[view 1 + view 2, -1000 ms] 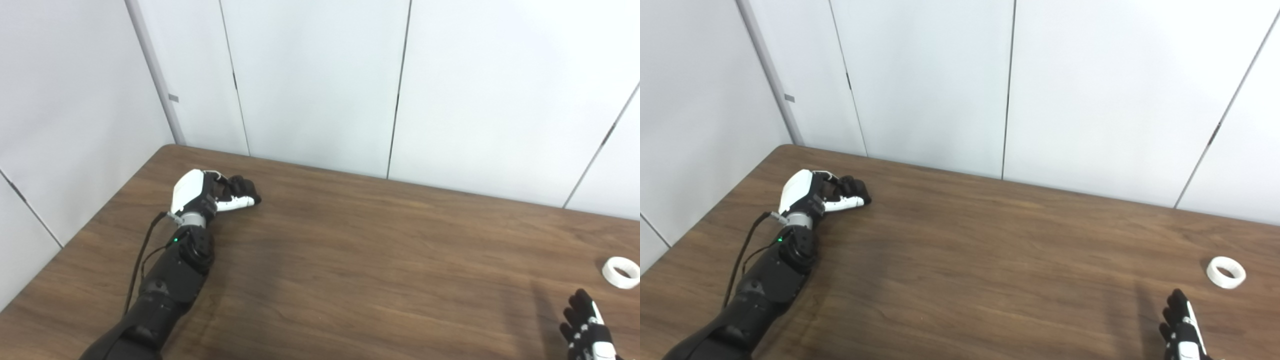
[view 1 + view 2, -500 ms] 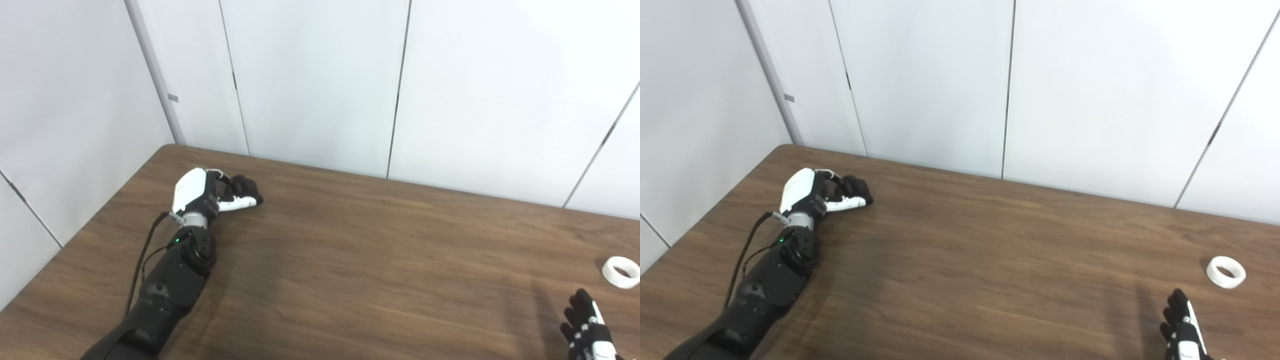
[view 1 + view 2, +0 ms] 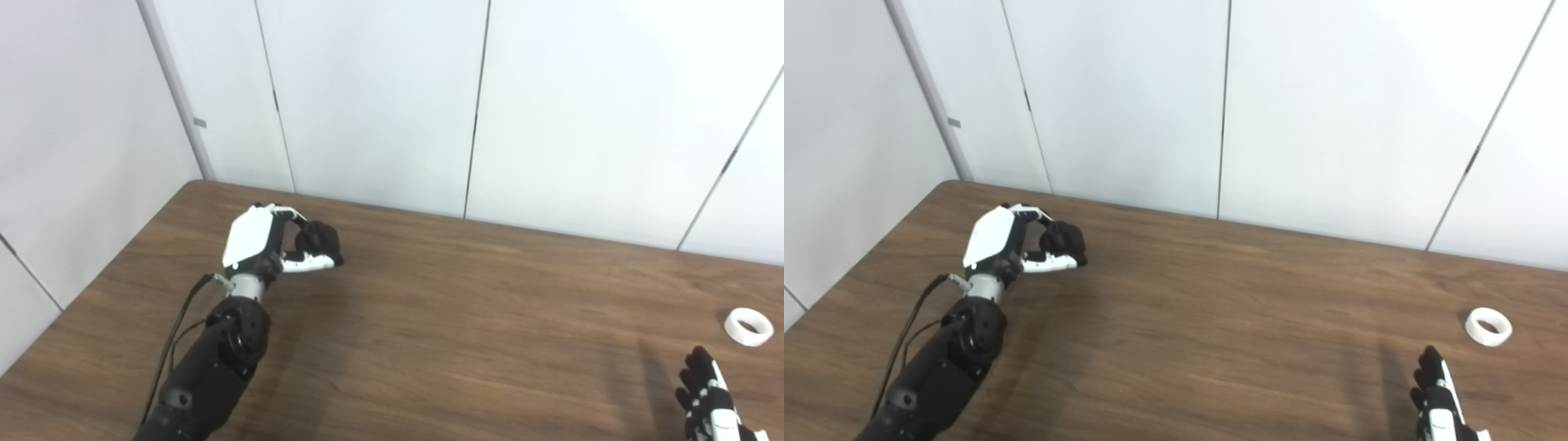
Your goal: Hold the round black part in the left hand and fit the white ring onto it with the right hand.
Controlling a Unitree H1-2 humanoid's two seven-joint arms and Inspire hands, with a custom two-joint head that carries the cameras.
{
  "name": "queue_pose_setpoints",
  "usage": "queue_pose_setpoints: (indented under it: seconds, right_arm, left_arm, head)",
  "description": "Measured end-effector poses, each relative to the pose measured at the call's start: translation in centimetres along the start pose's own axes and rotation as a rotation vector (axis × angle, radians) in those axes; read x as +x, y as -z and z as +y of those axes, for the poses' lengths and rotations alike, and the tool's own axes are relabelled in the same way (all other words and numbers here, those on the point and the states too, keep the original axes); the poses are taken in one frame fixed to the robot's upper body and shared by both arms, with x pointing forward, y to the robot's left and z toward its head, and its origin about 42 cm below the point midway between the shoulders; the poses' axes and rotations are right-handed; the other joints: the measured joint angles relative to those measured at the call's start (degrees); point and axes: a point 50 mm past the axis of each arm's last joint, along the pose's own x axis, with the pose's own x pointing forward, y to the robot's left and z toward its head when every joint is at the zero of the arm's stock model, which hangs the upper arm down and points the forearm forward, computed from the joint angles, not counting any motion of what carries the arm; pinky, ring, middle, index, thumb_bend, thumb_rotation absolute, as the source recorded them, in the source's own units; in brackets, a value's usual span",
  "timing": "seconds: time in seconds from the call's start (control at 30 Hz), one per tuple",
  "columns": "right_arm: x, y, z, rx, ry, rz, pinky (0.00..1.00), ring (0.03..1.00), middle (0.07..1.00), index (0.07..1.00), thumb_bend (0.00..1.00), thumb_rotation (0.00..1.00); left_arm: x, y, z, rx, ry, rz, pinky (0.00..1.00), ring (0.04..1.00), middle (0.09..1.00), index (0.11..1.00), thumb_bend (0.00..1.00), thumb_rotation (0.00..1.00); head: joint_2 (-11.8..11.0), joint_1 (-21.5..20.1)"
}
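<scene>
Since a second ago the left hand (image 3: 269, 242) has lifted off the table (image 3: 441, 318), its fingers closed around the black part (image 3: 318, 236), a rounded matte lump at about 10 o'clock. Some of the shift is the camera's. No writing is legible anywhere. Dark wood-grain laminate covers the table; plain white panels with thin dark seams stand behind. At 4 o'clock the ring (image 3: 748, 326), white and smooth, lies flat. Just below it the right hand (image 3: 707, 401) shows spread fingers, holding nothing.

Brown wood-grain table (image 3: 441, 318) before white wall panels (image 3: 373, 98) with dark seams.
</scene>
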Motion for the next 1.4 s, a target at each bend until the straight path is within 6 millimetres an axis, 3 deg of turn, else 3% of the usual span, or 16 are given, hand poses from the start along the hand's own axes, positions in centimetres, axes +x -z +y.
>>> queue_pose_setpoints:
  seconds: [0.33,0.63,0.87,1.4]
  right_arm:
    - [0.0,0.1,0.3,-0.006,-0.005,-0.002,1.0,1.0,1.0,1.0,0.31,1.0]
    - [0.1,0.6,0.5,-0.027,0.007,-0.009,1.0,1.0,0.992,1.0,0.41,1.0]
    - [0.2,1.1,0.8,-0.026,0.001,-0.002,1.0,1.0,0.991,0.996,0.53,1.0]
    - [0.3,0.8,1.8,-0.049,0.02,-0.014,1.0,0.981,0.957,0.971,0.55,1.0]
  left_arm:
    - [-3.0,-4.5,-0.4,-0.038,0.079,-0.161,1.0,0.932,0.82,0.485,0.52,0.06]
    - [-6.5,-7.7,-2.5,-0.057,0.174,-0.299,1.0,0.907,0.807,0.484,0.52,0.05]
    - [-8.7,-9.3,-3.7,-0.027,0.209,-0.41,1.0,0.917,0.809,0.483,0.52,0.05]
    - [-13.9,-11.5,-6.4,-0.042,0.331,-0.512,1.0,0.913,0.805,0.483,0.52,0.05]
  head:
    - [0.9,-2.6]
    - [2.6,-6.6]
    - [4.0,-9.6]
    - [8.3,-14.7]
